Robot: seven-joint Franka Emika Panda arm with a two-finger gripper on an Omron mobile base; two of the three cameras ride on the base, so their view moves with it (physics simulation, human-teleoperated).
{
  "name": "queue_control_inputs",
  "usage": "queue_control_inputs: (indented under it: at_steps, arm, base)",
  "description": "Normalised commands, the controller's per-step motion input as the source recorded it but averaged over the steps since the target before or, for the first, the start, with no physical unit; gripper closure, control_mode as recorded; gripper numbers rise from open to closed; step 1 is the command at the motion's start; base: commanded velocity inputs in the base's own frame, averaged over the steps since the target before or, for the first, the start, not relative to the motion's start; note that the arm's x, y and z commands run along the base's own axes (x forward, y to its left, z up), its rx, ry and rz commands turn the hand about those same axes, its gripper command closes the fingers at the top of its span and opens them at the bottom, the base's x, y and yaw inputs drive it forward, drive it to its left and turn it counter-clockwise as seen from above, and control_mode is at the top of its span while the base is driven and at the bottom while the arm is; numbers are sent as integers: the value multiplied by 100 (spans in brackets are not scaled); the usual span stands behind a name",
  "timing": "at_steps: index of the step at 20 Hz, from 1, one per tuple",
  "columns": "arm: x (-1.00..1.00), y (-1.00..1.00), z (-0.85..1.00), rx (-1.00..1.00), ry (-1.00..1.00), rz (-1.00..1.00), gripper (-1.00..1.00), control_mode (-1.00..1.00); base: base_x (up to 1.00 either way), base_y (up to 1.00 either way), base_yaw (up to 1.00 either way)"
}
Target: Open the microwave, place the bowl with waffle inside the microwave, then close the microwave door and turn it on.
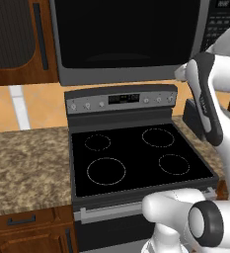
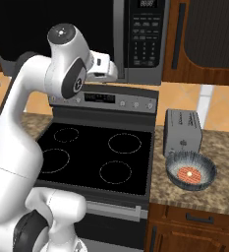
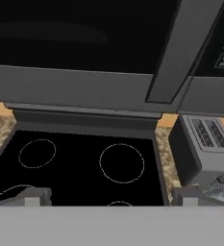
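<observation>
The microwave hangs above the stove, its microwave door shut flat against the front; the long handle bar runs beside the keypad, which the right base view shows just right of the door. The stove sits directly below the microwave, four ring burners on its black top, with speckled worktop on both sides of it. The arm rises in front of the stove, and the pincer is raised near the microwave's lower front edge, touching nothing; its two finger tips stand well apart, so it is spread wide and holds nothing. The grey toaster stands on the worktop right of the stove. The bowl rests on the worktop just in front of the toaster, upright, with the waffle lying in its middle. The hand view catches the toaster's slots from above and a sliver of the bowl's ribbed rim beside its right finger tip.
</observation>
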Motion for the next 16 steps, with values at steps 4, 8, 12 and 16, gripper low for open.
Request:
queue_control_inputs:
  at_steps: [4,8,12,16]
  arm:
    - [3,-28,24,0,-25,0,-100,-100]
    - [18,-22,8,0,-29,0,-100,-100]
    - [28,-27,8,0,-18,0,-100,-100]
    - [38,-15,25,0,-1,0,-100,-100]
  base:
    - [0,0,0]
    - [0,0,0]
    - [0,0,0]
    - [0,0,0]
